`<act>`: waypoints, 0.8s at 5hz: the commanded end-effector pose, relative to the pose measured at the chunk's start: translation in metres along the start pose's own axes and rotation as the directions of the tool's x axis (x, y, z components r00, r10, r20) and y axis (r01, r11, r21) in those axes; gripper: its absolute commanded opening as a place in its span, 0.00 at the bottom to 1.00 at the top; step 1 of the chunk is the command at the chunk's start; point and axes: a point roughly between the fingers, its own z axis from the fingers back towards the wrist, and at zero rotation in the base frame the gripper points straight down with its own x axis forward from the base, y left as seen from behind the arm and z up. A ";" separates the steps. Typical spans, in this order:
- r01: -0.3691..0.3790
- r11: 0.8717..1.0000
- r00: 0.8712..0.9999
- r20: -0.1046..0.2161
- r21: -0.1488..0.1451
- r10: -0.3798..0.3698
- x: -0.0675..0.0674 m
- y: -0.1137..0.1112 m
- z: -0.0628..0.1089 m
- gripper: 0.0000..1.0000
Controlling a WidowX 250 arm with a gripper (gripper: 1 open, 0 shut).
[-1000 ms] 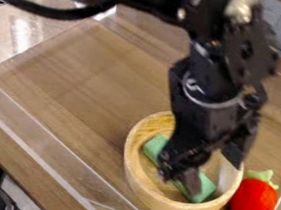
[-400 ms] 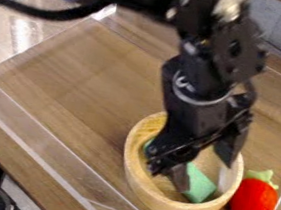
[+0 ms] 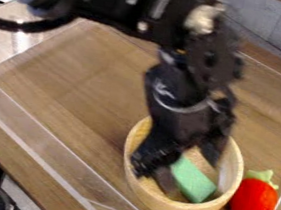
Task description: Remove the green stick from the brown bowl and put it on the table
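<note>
The brown bowl (image 3: 155, 199) stands on the table (image 3: 66, 84) at the front right. Inside it, the green stick (image 3: 196, 181) lies flat against the right half of the bowl's floor, its left end partly hidden behind my gripper. My black gripper (image 3: 179, 162) hangs over the bowl's left half, just above and left of the stick. It is open, with one finger (image 3: 149, 165) reaching down at the bowl's left inner wall and the other higher on the right. Nothing is between the fingers.
A red strawberry-shaped toy (image 3: 252, 201) with a green top stands right beside the bowl on its right. Low clear acrylic walls (image 3: 39, 161) enclose the tabletop. Bare wood extends to the left and back of the bowl.
The gripper has shifted left and moved slightly lower, staying open. The stick stays in the bowl and shows more fully now.
</note>
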 end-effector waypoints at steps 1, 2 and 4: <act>0.015 1.000 1.000 -0.012 -0.017 -0.016 0.007 -0.006 0.002 1.00; -0.013 1.000 1.000 -0.010 -0.012 0.013 0.012 0.000 0.002 1.00; -0.046 0.999 0.999 -0.023 -0.017 0.046 0.011 -0.008 -0.002 1.00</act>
